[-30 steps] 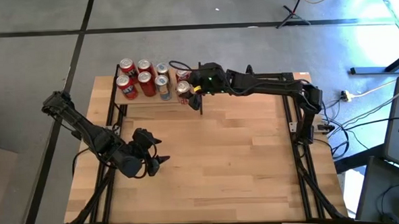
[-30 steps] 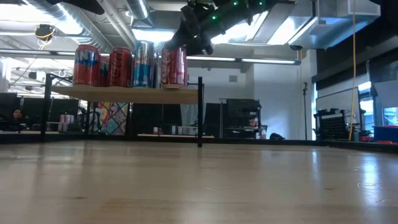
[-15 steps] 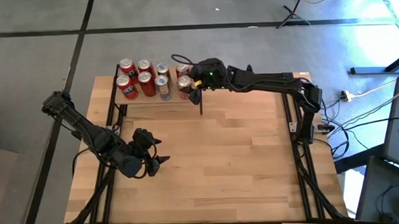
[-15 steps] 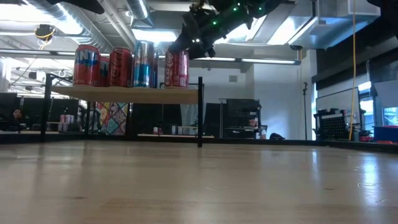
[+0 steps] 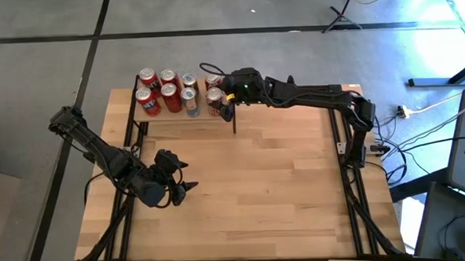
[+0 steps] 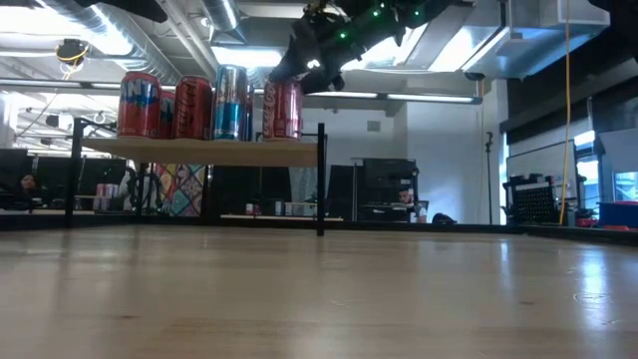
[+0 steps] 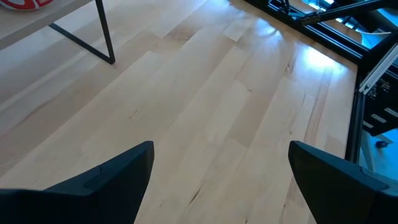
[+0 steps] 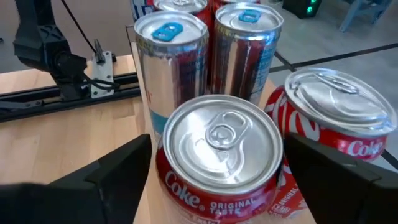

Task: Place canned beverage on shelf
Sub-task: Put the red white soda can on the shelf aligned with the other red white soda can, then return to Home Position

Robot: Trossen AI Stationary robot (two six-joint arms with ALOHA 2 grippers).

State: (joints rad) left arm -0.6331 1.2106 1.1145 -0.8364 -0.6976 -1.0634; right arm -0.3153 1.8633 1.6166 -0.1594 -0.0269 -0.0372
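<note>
A red Coke can (image 8: 217, 140) stands upright by its base on the right end of the small wooden shelf (image 6: 199, 152), next to several other cans (image 5: 168, 90). It also shows in the high view (image 5: 213, 98) and the low view (image 6: 282, 110). My right gripper (image 8: 219, 186) is open above it, pointing mostly sideways and a little down. Its two fingers stand on either side of the can's top, and I see no touch. My left gripper (image 5: 184, 192) is open and empty, well above the tabletop near the table's left side.
A second Coke can (image 8: 336, 112) and two silver cans (image 8: 205, 50) stand close behind the placed can. A black shelf post (image 6: 320, 179) stands below the right gripper. The wide wooden tabletop (image 5: 282, 183) stretches in front of the shelf.
My right gripper has gone a little toward the table's far edge with the Coke can. The can has come down a little and stands farther in on the shelf's right end. In the last half second the gripper has risen slightly and the can has stayed still.
</note>
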